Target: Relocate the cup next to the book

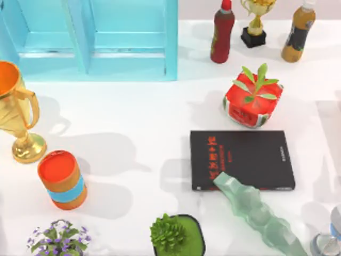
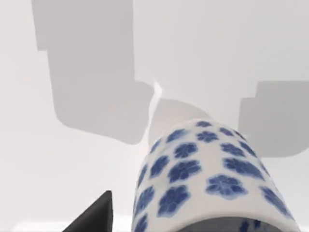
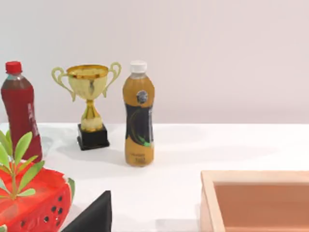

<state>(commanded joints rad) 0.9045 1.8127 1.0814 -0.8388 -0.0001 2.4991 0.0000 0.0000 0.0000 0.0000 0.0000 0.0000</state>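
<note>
In the top view, the book (image 1: 242, 159) is seen lying flat on the white table (image 1: 133, 112), a bit right of the middle. A red pot (image 1: 251, 101) with green leaves is set just behind it. A pale green bumpy thing (image 1: 258, 213) touches its near edge. An orange canister (image 1: 63, 179) stands well apart on the left. Bare table is left on the book's left side, and that spot is judged best for the cup.

In the left wrist view, the cup (image 2: 207, 183) with blue flowers is seen very close up, over white table with grey shadows. A dark bit of the left gripper (image 2: 94, 217) is seen just beside it. The cup is likely held, but how wide the gripper is cannot be told.

For this step, the cup should be kept upright, carried slowly and set down near the book without bumping it.

In the right wrist view, a gold trophy (image 3: 91, 104) and a brown bottle (image 3: 139, 118) are seen far off. A dark bit of the right gripper (image 3: 94, 215) is seen. Its state cannot be told, and nothing is seen held.
</note>
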